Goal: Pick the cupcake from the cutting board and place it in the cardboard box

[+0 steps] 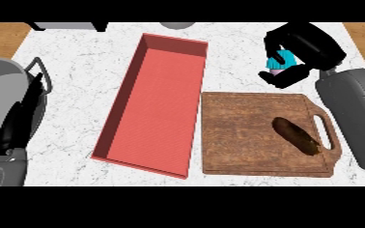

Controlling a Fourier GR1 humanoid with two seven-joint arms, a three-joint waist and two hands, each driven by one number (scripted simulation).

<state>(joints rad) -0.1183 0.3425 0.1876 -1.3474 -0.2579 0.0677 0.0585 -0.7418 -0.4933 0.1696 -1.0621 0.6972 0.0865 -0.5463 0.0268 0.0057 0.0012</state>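
One hand matters: your right hand (303, 53) is curled around the cupcake (281, 61), held above the counter beyond the cutting board (242, 140). Your cardboard box (153, 106) lies leftward, long axis running away from you.

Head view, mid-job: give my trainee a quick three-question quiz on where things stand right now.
1. True or false: the cupcake sits on the cutting board.
2. Which hand holds the cupcake? A) left hand B) right hand C) neither
3. Fill in: the red cardboard box lies to the ____ of the cutting board in this view.

Key:
1. False. The right hand has its fingers curled round it, beyond the board's far edge; only a dark oblong item lies on the board.
2. B. The left hand is at the view's left edge.
3. Left.
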